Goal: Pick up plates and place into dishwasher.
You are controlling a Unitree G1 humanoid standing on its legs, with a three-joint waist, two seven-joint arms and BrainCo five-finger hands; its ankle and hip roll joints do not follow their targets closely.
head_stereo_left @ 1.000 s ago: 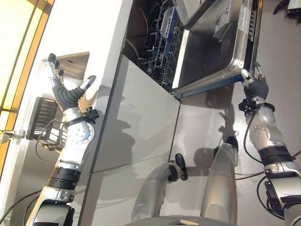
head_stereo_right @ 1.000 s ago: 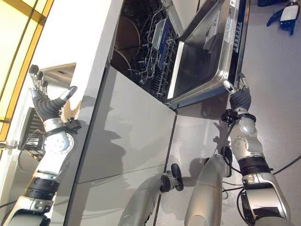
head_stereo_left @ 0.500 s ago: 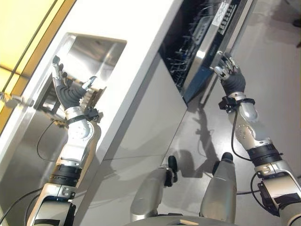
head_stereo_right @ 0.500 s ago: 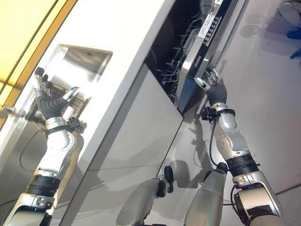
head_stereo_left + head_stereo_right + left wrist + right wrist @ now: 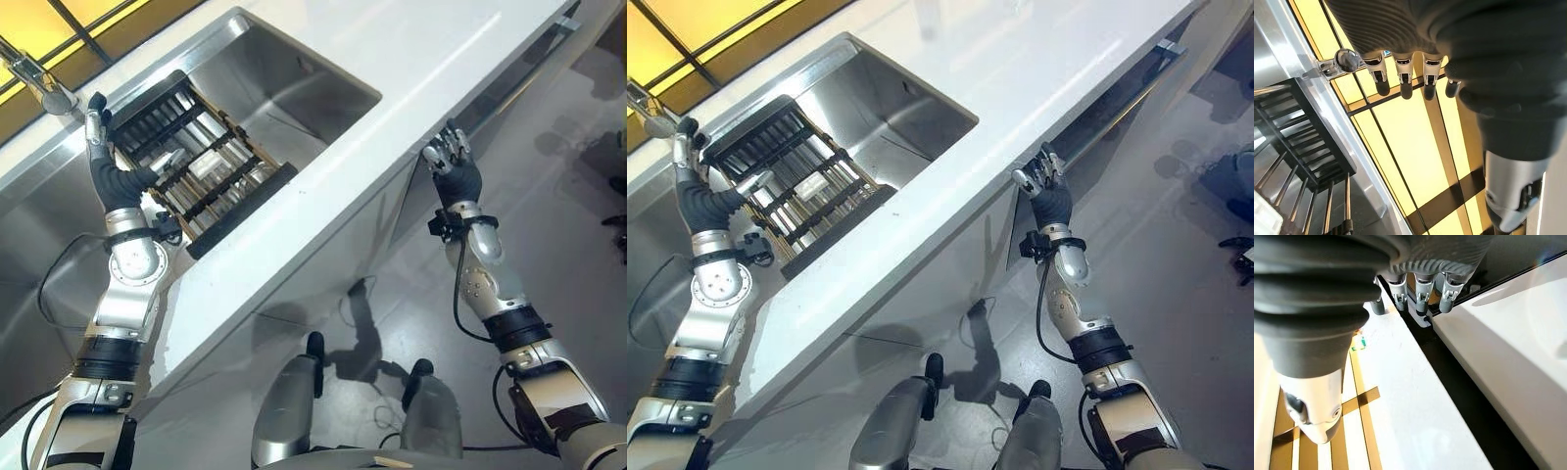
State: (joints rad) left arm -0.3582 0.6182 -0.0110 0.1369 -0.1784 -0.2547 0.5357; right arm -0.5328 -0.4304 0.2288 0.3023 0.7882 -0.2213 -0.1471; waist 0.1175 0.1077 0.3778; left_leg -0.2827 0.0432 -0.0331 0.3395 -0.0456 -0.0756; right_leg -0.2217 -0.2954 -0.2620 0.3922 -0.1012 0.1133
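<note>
The dishwasher door stands almost shut under the white counter, with a dark slit left along its top edge. My right hand is open, its straight fingers up against that top edge just below the counter. Above the sink my left hand is raised and open, holding nothing, with its fingers straight. It is beside a black dish rack that sits in the sink. A small pale item lies in the rack; I cannot make out a plate.
A chrome tap stands at the sink's far left corner, close to my left fingertips. Yellow window panes run behind the sink. Grey floor lies to the right of the dishwasher front.
The dishwasher door has gone from lying open to nearly shut, with my right hand following its edge up. The camera has swung onto the counter and sink. My left hand stays raised and open.
</note>
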